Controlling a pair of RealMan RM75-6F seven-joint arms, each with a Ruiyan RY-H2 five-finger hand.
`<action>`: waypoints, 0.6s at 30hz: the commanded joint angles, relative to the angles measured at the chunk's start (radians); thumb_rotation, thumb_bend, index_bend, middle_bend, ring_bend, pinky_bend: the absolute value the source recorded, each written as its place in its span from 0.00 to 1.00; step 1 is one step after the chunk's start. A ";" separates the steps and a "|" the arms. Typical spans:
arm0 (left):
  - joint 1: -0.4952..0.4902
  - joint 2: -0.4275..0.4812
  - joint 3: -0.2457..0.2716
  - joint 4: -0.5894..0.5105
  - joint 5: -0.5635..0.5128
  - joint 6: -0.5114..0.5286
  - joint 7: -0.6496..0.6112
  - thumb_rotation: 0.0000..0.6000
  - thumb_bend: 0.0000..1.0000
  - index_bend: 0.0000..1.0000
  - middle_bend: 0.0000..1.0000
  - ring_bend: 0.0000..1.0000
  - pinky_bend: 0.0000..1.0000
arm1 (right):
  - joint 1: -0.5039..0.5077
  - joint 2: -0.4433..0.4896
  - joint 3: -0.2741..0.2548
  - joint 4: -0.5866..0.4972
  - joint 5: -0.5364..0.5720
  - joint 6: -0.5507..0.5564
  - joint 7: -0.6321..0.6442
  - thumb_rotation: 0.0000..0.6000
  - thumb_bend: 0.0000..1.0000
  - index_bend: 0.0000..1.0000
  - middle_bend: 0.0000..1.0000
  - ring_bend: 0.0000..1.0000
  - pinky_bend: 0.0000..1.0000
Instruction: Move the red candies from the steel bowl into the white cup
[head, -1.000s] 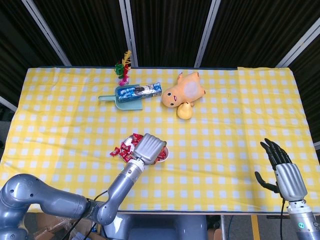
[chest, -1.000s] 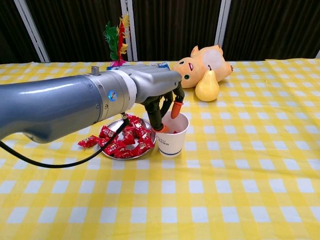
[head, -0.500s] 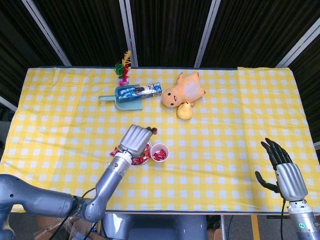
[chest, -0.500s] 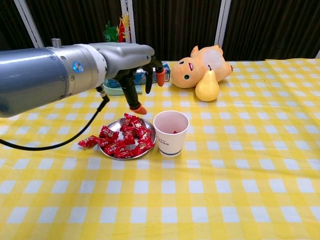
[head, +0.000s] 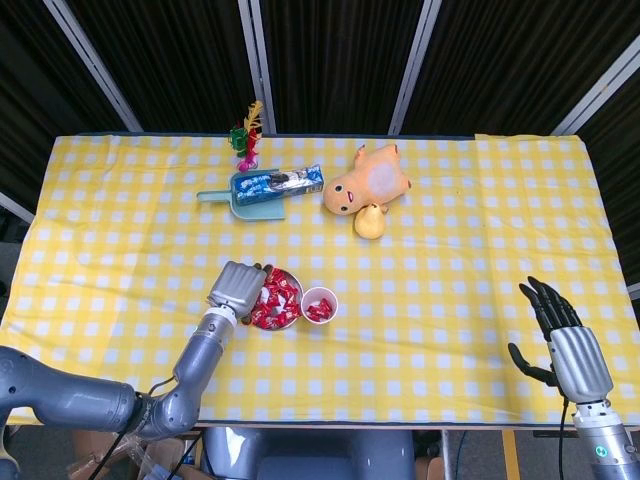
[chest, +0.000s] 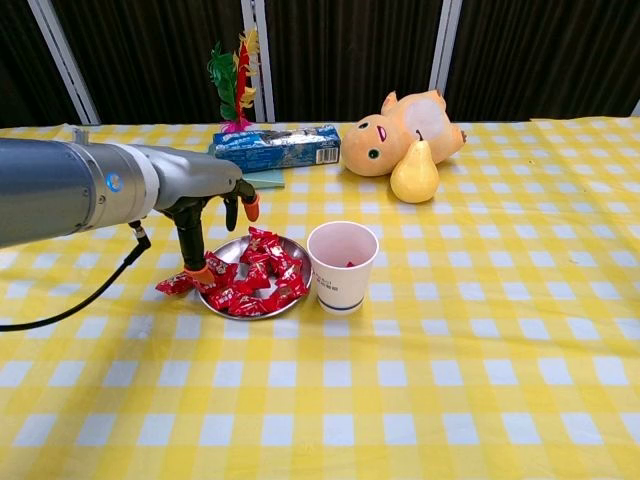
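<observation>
The candies (chest: 250, 278) are small red shiny wrapped pieces, heaped in the bowl (chest: 232, 249) near the table centre; a few lie in the cup (chest: 342, 266) at its 3 o'clock; the left hand (chest: 213, 215) hovers over the bowl's 9 o'clock edge, fingers spread, grasping nothing; the bowl is mostly hidden under candies; the right hand (head: 563, 338) is released, empty.

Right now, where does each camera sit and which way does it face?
Head view: high above the near edge, looking down on the whole table; shows the left hand and arm by the bowl, and the right hand at lower right.
Chest view: low at the near edge, facing across the table; shows only the left hand and arm.
Shared: bowl of candies, cup, plush toy, pear.
</observation>
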 joint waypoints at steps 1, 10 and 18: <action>-0.009 -0.024 0.005 0.030 -0.006 -0.002 0.007 1.00 0.16 0.20 0.24 0.90 0.95 | 0.000 0.001 0.000 0.000 0.001 -0.001 0.004 1.00 0.42 0.00 0.00 0.00 0.12; -0.012 -0.086 0.004 0.109 0.026 -0.007 -0.010 1.00 0.16 0.19 0.20 0.90 0.95 | 0.001 0.003 0.000 0.000 0.001 -0.002 0.012 1.00 0.42 0.00 0.00 0.00 0.12; -0.021 -0.117 0.005 0.143 0.017 -0.027 0.002 1.00 0.16 0.19 0.20 0.90 0.95 | 0.002 0.004 0.000 -0.004 0.006 -0.007 0.012 1.00 0.42 0.00 0.00 0.00 0.12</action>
